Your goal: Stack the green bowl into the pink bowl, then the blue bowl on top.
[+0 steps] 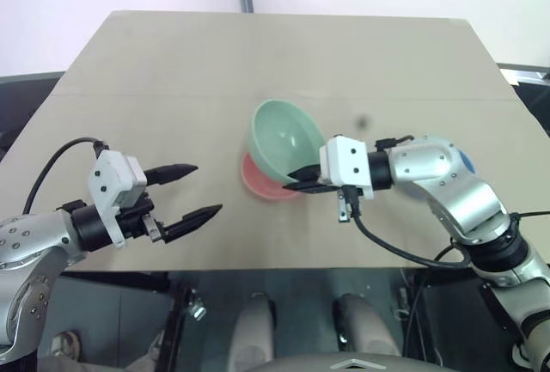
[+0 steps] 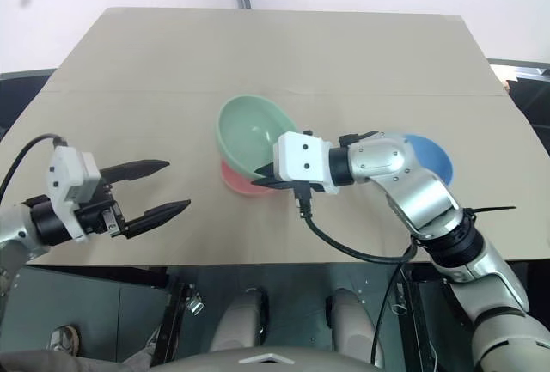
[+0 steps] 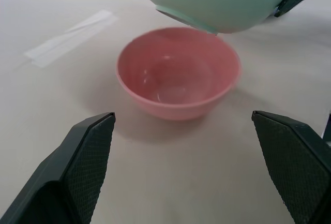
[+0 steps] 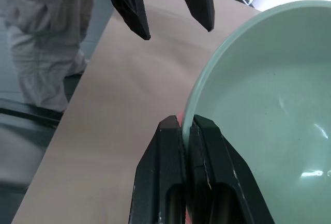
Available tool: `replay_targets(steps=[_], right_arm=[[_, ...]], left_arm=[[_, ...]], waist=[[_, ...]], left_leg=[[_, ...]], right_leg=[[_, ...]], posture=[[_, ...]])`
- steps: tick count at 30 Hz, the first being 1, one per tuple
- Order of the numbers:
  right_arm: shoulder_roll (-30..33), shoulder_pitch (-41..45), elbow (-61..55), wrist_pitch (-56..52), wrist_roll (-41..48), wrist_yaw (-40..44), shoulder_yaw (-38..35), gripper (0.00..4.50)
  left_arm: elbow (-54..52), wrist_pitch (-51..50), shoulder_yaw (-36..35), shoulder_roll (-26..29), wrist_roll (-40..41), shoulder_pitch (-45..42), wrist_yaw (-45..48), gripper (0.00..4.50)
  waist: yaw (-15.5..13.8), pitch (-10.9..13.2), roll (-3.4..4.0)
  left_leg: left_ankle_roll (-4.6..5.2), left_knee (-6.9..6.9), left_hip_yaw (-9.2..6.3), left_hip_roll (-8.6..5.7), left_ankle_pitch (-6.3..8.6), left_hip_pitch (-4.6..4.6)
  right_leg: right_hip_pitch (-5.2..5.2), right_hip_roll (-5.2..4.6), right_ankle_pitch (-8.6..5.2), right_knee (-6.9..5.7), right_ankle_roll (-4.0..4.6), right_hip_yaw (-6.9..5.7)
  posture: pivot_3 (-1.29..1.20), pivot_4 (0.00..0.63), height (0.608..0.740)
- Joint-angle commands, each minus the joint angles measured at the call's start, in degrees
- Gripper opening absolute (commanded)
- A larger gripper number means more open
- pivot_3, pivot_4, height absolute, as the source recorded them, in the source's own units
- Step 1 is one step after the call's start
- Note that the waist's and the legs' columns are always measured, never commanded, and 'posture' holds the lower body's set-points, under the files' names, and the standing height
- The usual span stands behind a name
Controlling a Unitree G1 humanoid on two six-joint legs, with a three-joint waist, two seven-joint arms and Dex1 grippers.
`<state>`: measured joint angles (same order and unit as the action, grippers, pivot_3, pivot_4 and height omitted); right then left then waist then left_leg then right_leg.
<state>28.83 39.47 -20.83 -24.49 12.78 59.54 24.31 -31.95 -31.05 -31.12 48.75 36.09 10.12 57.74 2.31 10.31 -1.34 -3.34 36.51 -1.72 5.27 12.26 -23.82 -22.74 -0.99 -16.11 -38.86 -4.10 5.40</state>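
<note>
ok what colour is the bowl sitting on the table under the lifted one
Salmon pink bowl, plain, clearest in the left wrist view.

Arms: silver-grey rounded metal links with black joint rings.
Wrist blocks: white boxy housings.
Left gripper point(image 1: 199, 190): two black tapered fingers point(image 3: 83, 167) with cross-hatched pads.
Right gripper point(image 2: 268, 179): two black fingers.
Cables: black, looping from each wrist, apparently toward the forearm.

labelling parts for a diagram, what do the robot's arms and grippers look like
Both arms are silver-grey metal segments with black joints. Each ends in a white boxy wrist block bearing two tapered black fingers: left gripper, right gripper. The finger pads are cross-hatched. A black cable loops from each wrist.
</note>
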Motion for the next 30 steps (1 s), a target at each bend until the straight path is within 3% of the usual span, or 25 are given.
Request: replay_targets(steps=[1, 6, 11, 20, 23, 30], right_arm=[[-2.09, 2.06, 2.03, 2.55, -1.0, -0.09, 0.42, 0.86], [-3.82, 1.94, 3.97, 4.42, -3.42, -1.73, -0.32, 3.13], [-0.46, -0.22, -3.99, -6.11, 4.22, -3.54, -10.1, 3.13], [17.39, -14.98, -12.98, -26.03, 4.2, -11.99, -27.13, 3.13], [20.82, -19.64, -13.59, -29.8, 4.04, -13.95, -28.83, 3.13], [19.13, -21.27, -11.08, -34.94, 5.32, -18.09, -26.92, 3.13]], left_arm=[[-1.15, 1.33, -2.57, 0.87, 0.16, 1.26, 0.26, 4.5], [-1.96, 1.19, -3.62, 1.05, 0.86, 2.63, -0.03, 4.5], [-2.09, 1.16, -2.48, 0.99, 1.5, 1.38, -0.58, 4.5], [0.57, 1.04, 5.64, 1.12, 2.06, -7.73, -1.47, 4.5], [2.45, 1.38, 7.95, 1.47, 1.67, -10.58, -0.68, 4.5], [3.66, 2.55, 9.63, 3.64, 1.27, -13.26, 2.78, 4.5]], waist=[[0.03, 0.0, 0.01], [0.03, 0.0, 0.01], [-0.31, 0.01, 0.01], [-1.2, 0.01, 0.02], [-1.03, 0.01, 0.02], [0.1, 0.01, 0.02]], left_leg=[[0.0, 0.0, 0.01, 0.0, 0.0, 0.0], [0.0, -0.02, 0.01, 0.0, 0.0, -0.01], [0.0, -0.03, 0.01, 0.0, 0.0, -0.04], [0.0, -0.09, 0.05, -0.01, 0.0, -0.03], [0.0, -0.1, 0.08, -0.01, 0.0, -0.03], [0.0, -0.1, 0.1, -0.01, 0.0, -0.03]], right_leg=[[-0.01, 0.0, 0.0, 0.0, 0.0, 0.0], [-0.04, 0.0, 0.0, -0.01, 0.0, 0.01], [-0.05, -0.01, 0.0, 0.0, 0.0, 0.0], [-0.08, -0.02, -0.02, 0.04, 0.03, 0.04], [-0.09, -0.01, -0.02, 0.07, 0.03, 0.07], [-0.1, 0.0, -0.02, 0.05, 0.02, 0.11]], posture=[[0.0, 0.15, 0.74], [0.0, 0.15, 0.74], [0.0, 0.15, 0.74], [0.0, 0.15, 0.74], [0.0, 0.15, 0.74], [0.0, 0.15, 0.74]])
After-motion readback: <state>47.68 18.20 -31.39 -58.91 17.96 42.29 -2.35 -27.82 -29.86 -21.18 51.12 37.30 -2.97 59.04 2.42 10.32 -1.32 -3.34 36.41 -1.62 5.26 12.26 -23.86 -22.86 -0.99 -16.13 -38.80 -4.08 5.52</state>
